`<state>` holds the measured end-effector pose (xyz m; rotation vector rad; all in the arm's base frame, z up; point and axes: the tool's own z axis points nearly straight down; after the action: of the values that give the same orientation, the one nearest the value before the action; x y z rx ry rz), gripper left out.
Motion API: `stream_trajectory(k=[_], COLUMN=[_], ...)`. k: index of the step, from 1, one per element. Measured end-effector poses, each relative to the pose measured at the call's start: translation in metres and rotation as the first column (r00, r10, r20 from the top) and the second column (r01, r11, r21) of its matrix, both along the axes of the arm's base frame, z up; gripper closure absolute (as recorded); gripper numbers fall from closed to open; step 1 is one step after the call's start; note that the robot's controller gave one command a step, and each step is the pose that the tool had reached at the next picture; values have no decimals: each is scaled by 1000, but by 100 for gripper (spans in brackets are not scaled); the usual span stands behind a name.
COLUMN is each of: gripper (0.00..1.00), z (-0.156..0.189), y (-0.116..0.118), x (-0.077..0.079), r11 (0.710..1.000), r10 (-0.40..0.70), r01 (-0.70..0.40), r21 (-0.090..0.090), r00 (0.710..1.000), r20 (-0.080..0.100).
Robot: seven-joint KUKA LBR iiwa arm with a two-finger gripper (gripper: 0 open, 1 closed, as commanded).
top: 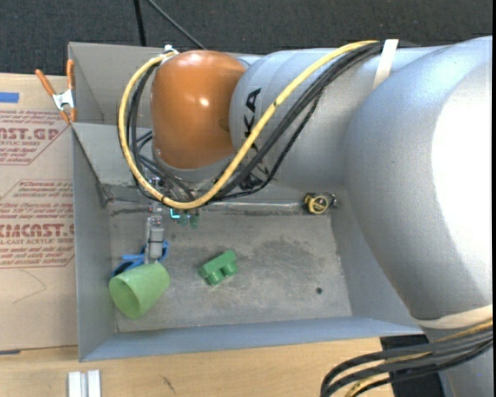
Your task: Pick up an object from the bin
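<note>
My gripper, its grip unreadable to me, hangs over one blue piece touching one green cup; one green block lies nearby.

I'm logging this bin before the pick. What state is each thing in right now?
Green cup: lying on its side near the left wall.
Blue piece: on the floor against the cup, partly hidden.
Green block: lying loose mid-floor, apart from the cup.
Yellow-and-black thing: at the back of the bin, beside the arm.
Gripper: low over the blue piece.
</note>
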<state>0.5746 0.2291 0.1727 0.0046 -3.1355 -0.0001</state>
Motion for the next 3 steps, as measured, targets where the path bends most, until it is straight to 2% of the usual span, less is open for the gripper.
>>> stream_trajectory(k=[1,2,3], gripper=[0,0,0], z=[-91,-102,-55], y=[-45,1,-9], x=[-49,-81,-95], r11=[876,788,444], r10=[482,616,896], r01=[-482,-616,-896], r21=[1,1,-1], r00=[876,788,444], r20=[0,12,10])
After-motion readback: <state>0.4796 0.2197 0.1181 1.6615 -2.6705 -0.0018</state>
